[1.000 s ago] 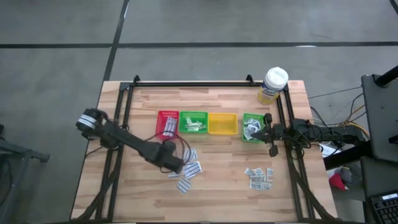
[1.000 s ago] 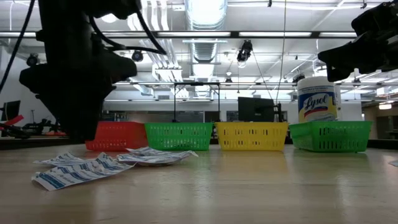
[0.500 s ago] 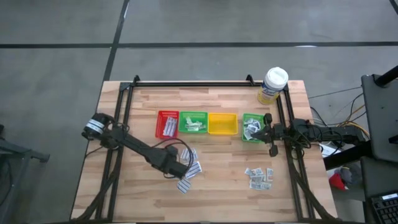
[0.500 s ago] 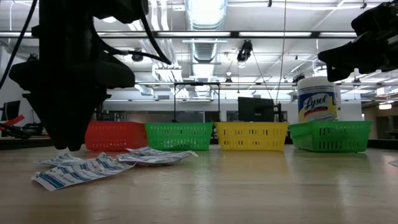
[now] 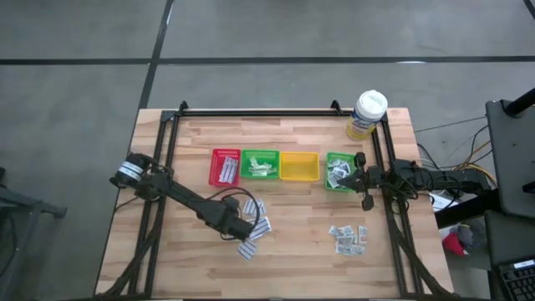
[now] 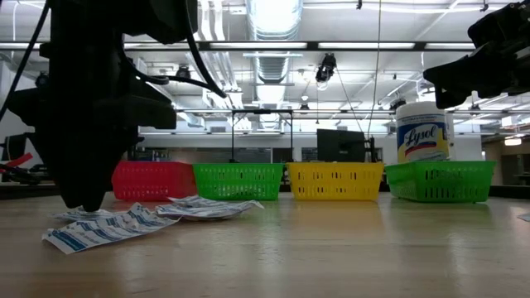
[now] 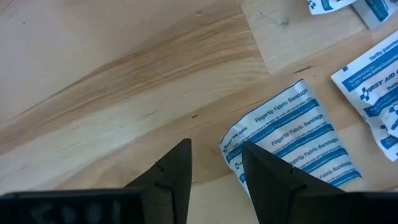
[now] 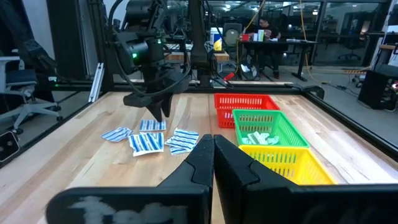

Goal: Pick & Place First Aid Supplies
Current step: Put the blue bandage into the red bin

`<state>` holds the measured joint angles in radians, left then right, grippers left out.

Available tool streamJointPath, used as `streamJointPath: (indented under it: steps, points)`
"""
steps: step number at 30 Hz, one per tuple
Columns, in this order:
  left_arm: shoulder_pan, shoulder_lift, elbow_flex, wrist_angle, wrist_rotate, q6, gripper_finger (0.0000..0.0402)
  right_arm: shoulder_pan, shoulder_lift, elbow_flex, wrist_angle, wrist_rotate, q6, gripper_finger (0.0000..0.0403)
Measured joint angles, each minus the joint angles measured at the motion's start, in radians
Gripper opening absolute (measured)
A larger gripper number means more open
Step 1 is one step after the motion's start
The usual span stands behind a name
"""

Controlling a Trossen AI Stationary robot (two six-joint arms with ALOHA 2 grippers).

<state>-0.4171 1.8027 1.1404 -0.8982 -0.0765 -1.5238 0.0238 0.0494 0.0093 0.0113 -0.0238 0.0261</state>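
I see a light brown wooden worktop (image 5: 284, 251) with stripes of darker grain. Four trays sit in a row: a red tray (image 5: 225, 167), a green tray (image 5: 260, 164), a yellow tray (image 5: 299, 166) and another green tray (image 5: 339, 170). The packets (image 7: 292, 142) are white with blue stripes and blue writing. The tub (image 5: 367, 114) is white with a yellow label. My left claw (image 7: 214, 171) is black.
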Motion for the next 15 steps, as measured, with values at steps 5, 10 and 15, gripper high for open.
streamJointPath:
  steps: [5, 10, 15]
  points:
    - [0.000, 0.000, 0.000, 0.000, -0.015, 0.004, 0.0136, 0.000, 0.000, 0.000, 0.000, 0.000, 0.000, 0.0008]
    - [0.000, 0.000, -0.003, 0.012, -0.023, 0.009, 0.0136, 0.000, 0.000, 0.000, 0.000, 0.000, 0.000, 0.0008]
    - [0.000, -0.005, -0.049, 0.082, -0.025, 0.010, 0.0135, 0.000, 0.000, 0.000, 0.000, 0.000, 0.000, 0.0008]
